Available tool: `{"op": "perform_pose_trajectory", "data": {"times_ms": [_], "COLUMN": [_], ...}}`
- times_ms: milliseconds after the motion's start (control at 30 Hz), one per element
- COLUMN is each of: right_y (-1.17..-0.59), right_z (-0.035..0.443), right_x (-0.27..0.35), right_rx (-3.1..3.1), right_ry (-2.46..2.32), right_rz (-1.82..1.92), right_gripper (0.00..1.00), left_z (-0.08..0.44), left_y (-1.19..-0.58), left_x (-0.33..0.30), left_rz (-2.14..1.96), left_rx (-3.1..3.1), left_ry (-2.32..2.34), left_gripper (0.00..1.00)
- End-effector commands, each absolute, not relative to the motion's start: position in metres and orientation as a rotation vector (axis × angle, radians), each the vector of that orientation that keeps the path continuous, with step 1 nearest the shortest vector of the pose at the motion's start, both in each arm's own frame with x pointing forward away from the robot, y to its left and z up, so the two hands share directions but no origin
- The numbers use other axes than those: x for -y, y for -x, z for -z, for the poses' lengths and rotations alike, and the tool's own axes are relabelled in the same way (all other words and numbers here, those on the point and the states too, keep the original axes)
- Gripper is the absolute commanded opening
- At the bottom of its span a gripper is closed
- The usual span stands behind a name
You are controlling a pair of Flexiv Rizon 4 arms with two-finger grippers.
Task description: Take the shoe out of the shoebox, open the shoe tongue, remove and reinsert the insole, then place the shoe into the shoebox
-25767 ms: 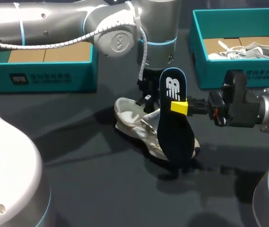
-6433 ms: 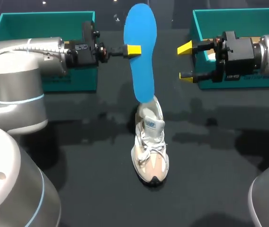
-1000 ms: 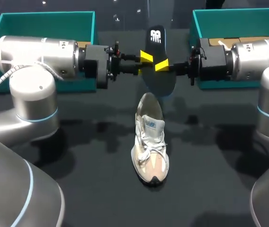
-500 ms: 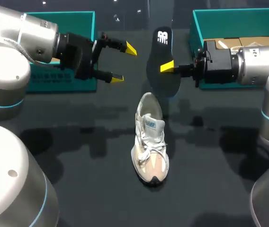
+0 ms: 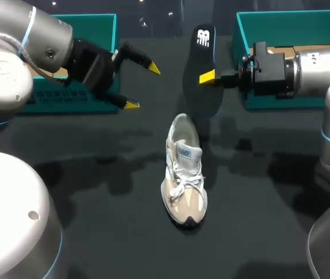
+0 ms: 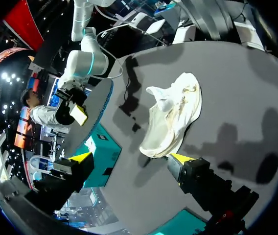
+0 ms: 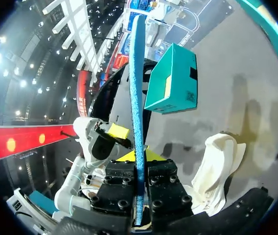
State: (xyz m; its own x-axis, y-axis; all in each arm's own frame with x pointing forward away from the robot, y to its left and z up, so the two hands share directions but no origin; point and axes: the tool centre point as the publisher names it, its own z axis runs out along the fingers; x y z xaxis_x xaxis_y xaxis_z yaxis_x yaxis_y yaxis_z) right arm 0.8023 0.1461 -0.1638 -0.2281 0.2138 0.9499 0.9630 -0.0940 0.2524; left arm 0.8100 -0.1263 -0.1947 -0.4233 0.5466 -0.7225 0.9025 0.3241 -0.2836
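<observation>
Dark matte counter (image 5: 269,221) bearing pale shoe (image 5: 183,180) upright at centre; black insole (image 5: 203,93) pinched by right fingers (image 5: 207,77) above its forefoot, near teal shoebox (image 5: 281,29); left fingers (image 5: 151,68) spread, empty

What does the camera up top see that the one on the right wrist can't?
Only the head view shows the laces and toe of the shoe, and the dark flat face of the insole with its white mark. Only the right wrist view shows the insole edge-on, standing between the fingers of the right gripper. Both views show the shoe on the table, the insole held by the right gripper, the open left gripper and the left box.
</observation>
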Motion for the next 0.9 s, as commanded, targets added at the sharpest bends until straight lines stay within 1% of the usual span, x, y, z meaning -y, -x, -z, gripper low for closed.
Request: {"op": "perform_pose_trajectory", "data": {"times_ms": [33,400,467,600,833,900], "right_y": [-0.817,-0.817,-0.817,-0.814,-0.815,-0.816], "right_z": [0.172,0.172,0.172,0.190,0.203,0.206], "right_x": [-0.146,-0.146,-0.146,-0.141,-0.139,-0.139], "right_rx": [1.492,1.492,1.492,1.494,1.581,1.598], "right_ry": [1.264,1.264,1.264,1.245,1.154,1.137], "right_rz": [1.380,1.380,1.380,1.423,1.532,1.583], "right_gripper": [0.00,0.00,0.00,0.00,0.00,0.00], "left_z": [0.193,0.193,0.203,0.222,0.250,0.258], "left_y": [-0.802,-0.802,-0.797,-0.784,-0.767,-0.766], "left_x": [0.114,0.114,0.125,0.132,0.135,0.135], "left_rz": [0.839,0.839,0.770,0.809,0.792,0.675], "left_rx": [-2.631,-2.631,-2.735,-2.819,-2.918,-2.945], "left_ry": [-0.875,-0.875,-0.773,-0.638,-0.450,-0.371], "left_gripper": [1.00,1.00,1.00,1.00,1.00,1.00]}}
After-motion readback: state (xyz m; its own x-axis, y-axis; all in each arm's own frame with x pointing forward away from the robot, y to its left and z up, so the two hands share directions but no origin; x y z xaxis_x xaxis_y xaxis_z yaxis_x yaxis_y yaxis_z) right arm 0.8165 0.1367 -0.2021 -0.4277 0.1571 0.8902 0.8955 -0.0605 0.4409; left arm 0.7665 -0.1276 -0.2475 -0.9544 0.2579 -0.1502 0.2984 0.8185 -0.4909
